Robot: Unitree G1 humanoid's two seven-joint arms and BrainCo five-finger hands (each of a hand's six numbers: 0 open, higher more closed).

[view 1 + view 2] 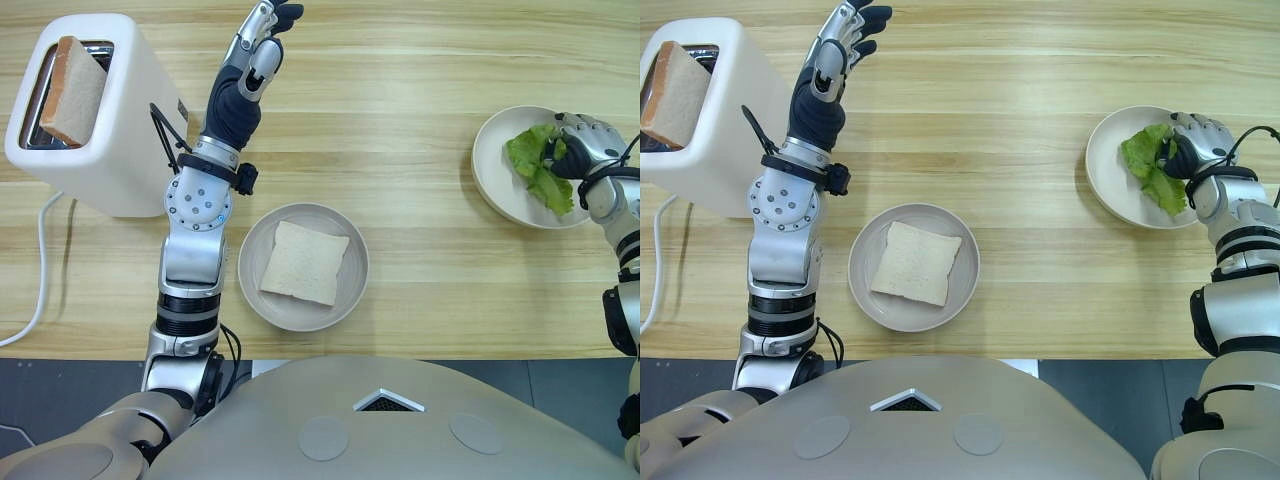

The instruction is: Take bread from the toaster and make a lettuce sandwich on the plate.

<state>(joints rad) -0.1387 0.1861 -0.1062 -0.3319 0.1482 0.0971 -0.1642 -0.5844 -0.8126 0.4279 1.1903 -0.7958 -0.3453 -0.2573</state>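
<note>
Pale wooden desk (430,250), grain running side to side. Far left corner: white boxy toaster (120,150), with one tan-crusted slice of bread (75,90) standing tilted out of its top slot. White power cord (40,280) trails from the toaster toward the near edge.

Centre, near edge: round beige plate (252,270) carrying a single flat slice of white bread (305,262), set at a slight angle and lying inside the rim.

Right side: second round beige plate (495,175) with ruffled green lettuce leaves (535,165) lying on it.

Left hand (250,70) is raised over the desk just right of the toaster, apart from it. Its fingers are stretched out toward the far edge and only slightly bent, holding nothing.

Right hand (588,145) rests over the right part of the second plate, fingers curled down onto the lettuce and closed around the leaf's edge. The lettuce lies on its plate, well apart from the bread plate.
</note>
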